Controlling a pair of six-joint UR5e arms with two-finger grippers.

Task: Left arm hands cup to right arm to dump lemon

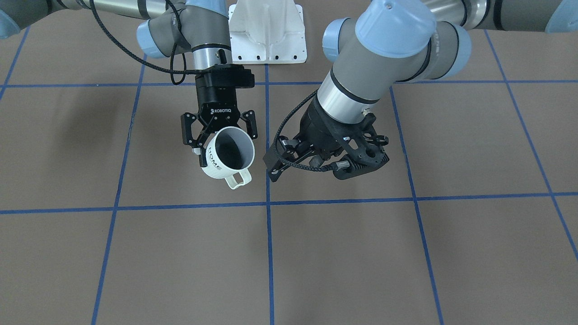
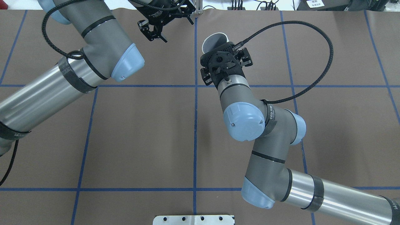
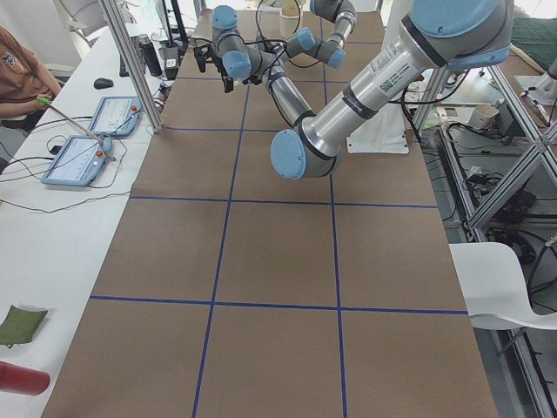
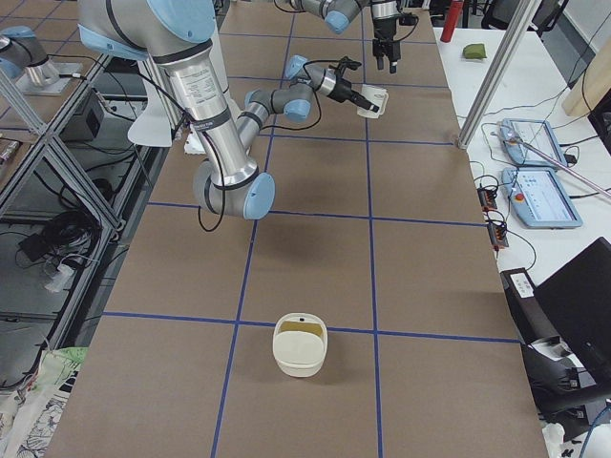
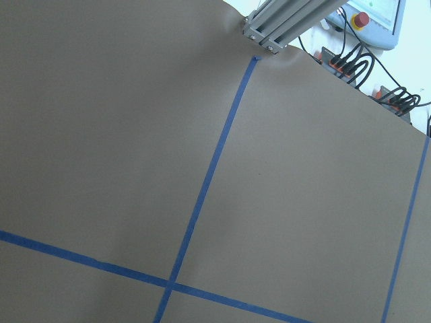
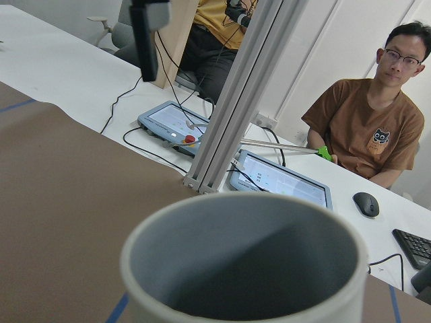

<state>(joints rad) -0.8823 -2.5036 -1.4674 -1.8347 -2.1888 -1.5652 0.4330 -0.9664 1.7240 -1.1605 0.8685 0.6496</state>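
The cream-white cup (image 1: 226,155) with black "HOME" lettering hangs tilted above the table, its handle toward the camera. My right gripper (image 1: 224,141), lettered ROBOTIQ, is closed around the cup's sides. From overhead the cup (image 2: 215,40) peeks out beyond the right gripper (image 2: 218,48). The right wrist view looks into the cup's (image 6: 242,269) grey inside; its bottom is hidden. The lemon is out of view. My left gripper (image 1: 276,163) hovers just beside the cup, apart from it. Overhead, the left gripper (image 2: 156,35) stands open with nothing in it.
A white mounting base (image 1: 267,31) sits between the arms. A cream bowl (image 4: 300,345) rests at the table's far right end. An aluminium post (image 5: 283,23) stands at the far table edge. Tablets and a seated person (image 6: 370,128) are beyond it.
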